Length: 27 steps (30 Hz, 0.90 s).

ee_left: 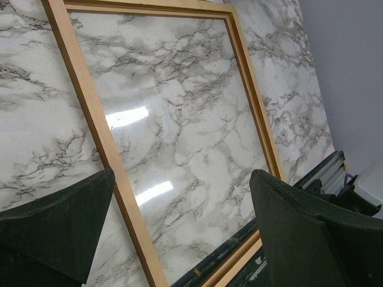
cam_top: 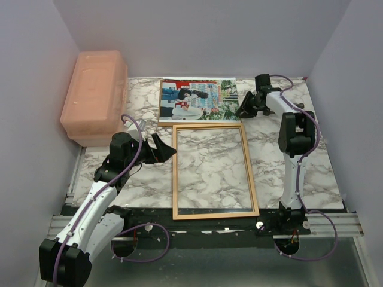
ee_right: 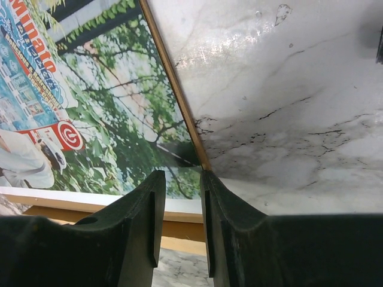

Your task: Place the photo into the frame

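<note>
The marble table takes up most of the scene. At its far left corner stands a pale pink plastic box with its lid on. The plastic is cloudy, so what is inside cannot be told.

The frame lies flat in the middle of the table, its long sides running near to far. It is a thin orange-brown wooden rectangle. From the left wrist, lamp glare shows on a pane inside the frame, and the marble pattern shows through. No print lies in it.

The photo lies flat at the far side of the table, just beyond the frame's far rail. It shows people beside red-and-white machines, with green leaves along its right end. In the right wrist view the photo has a white border and rests on a brown board.

The left claw hangs just left of the frame, spread wide and holding nothing.

The right claw is at the photo's right edge. Its fingers stand narrowly apart, one on each side of that edge, with a gap showing between them.
</note>
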Available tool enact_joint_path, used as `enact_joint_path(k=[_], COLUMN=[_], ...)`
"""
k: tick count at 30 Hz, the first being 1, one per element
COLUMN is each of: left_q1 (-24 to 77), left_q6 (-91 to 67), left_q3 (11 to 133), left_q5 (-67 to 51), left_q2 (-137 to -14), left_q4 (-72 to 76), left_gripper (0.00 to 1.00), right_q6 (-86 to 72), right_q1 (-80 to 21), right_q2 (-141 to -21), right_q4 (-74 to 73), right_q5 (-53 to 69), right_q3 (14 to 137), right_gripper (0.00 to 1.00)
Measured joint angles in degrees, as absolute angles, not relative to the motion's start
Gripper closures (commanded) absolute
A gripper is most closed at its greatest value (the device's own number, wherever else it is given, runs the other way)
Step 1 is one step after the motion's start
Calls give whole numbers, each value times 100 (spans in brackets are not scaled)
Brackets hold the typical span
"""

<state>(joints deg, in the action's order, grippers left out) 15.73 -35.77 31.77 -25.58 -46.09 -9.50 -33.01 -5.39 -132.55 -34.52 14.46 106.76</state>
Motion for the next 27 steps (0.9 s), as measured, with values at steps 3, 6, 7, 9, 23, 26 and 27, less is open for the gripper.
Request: enact_joint_path(k=[3, 6, 7, 9, 23, 26, 27], left_q1=[1573, 1573, 1573, 1573, 1570, 1570, 1570], left_q6=[-3577, -3577, -3577, -3577, -3583, -3586, -3586], left_q3=[3170, 3159, 3155, 3146, 3094, 3094, 3094], left_q5=[-2558, -2558, -2558, -2558, -2582, -2604, -2611], left_q2=[-4609, -4609, -4609, -4609, -4609, -4609, -4609], left_q4=[-945, -945, -947, -943, -908, -908, -908], left_gripper=[2, 2, 1, 2, 1, 2, 2], right_q6=[-3301, -3301, -3301, -3301, -3638, -3839, -3909], right_q1=[-537, -539, -539, -537, -508, -585, -620], right_q2=[-13255, -13253, -13253, -13253, -13200, -13200, -13200], right_q4=[-3452, -3448, -3441, -3439, -2810, -2576, -2517], right_q5=[1424, 1396, 1396, 1398, 2493, 2915, 3020], right_q3=[10676, 10669, 10667, 10665, 10226, 10086, 10051], right_gripper=[62, 62, 62, 62, 62, 62, 62])
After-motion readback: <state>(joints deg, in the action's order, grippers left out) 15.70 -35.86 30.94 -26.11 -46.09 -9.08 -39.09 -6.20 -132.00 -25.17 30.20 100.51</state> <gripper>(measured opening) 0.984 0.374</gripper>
